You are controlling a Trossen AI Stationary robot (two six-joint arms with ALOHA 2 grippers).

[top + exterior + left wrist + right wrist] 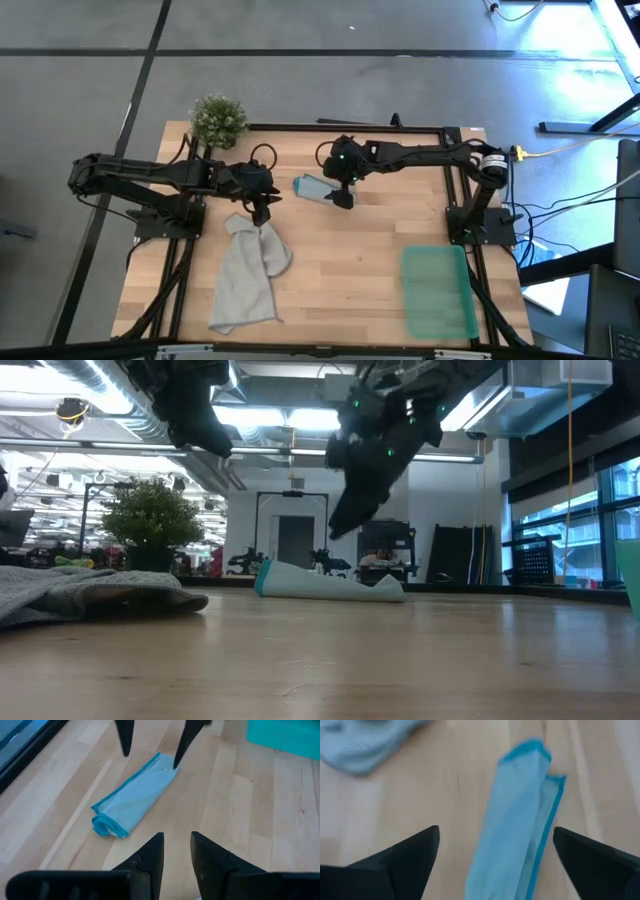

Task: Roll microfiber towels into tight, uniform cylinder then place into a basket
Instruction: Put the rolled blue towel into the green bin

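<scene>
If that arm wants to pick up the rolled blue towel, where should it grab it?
Probably across the middle of the blue towel, coming straight down from above. It lies flat on the table as a long narrow roll, so jaws set astride its short width would hold all the layers. The right gripper hangs over it, jaws wide open either side. Grabbing an end risks unrolling it.

The high view looks straight down on the whole table (330,270); the low view looks level across it into the room. Both wrist views look closely down on the blue towel (134,803), which all four share.
</scene>
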